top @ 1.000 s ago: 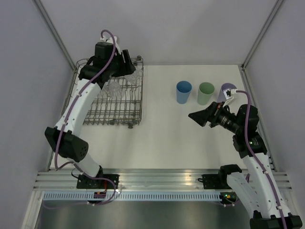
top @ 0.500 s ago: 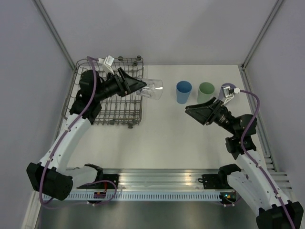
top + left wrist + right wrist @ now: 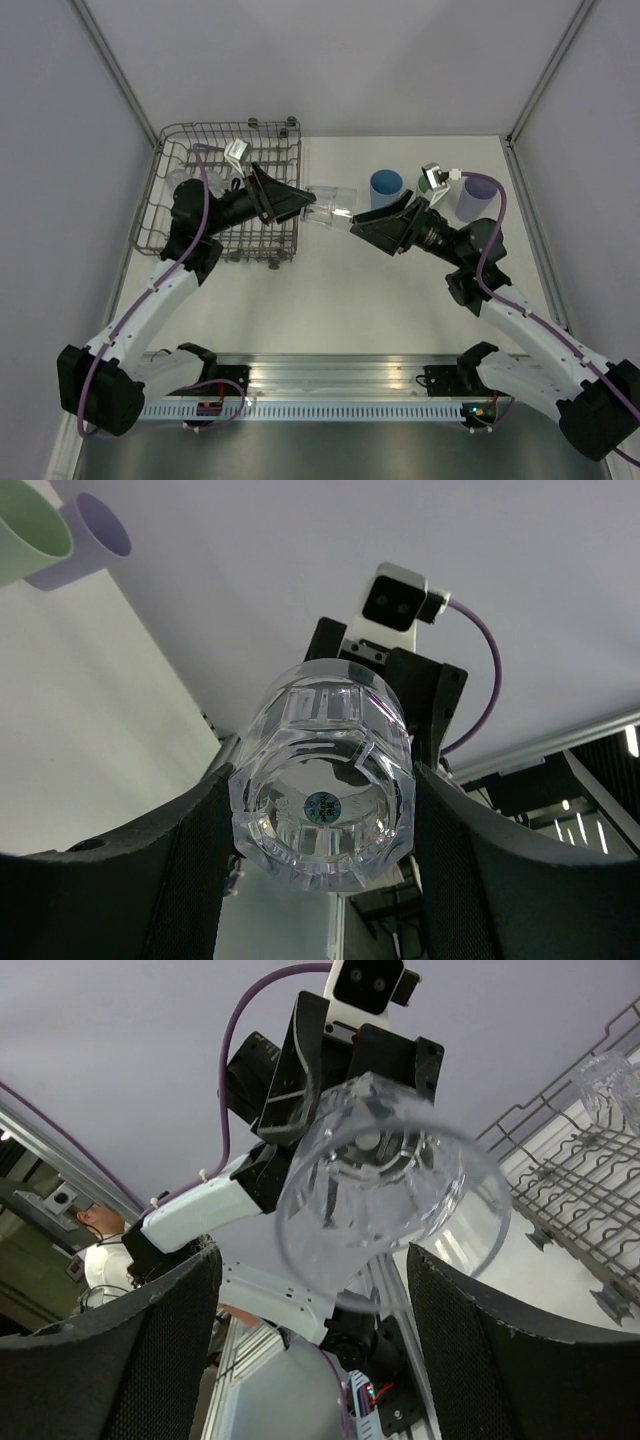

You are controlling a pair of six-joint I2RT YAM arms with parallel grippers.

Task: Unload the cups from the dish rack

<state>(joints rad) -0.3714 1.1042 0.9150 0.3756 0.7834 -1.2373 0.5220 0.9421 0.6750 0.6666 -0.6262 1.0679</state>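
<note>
clear cup in left jaws, rim near right jaws

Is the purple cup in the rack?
No, the purple cup stands on the table at the far right, well apart from the rack.

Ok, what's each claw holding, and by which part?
Left claw grips a clear cup by its side walls near the base. Right claw is open at its mouth, holding nothing.

Lab cell: grey panels, aluminium rail
</note>
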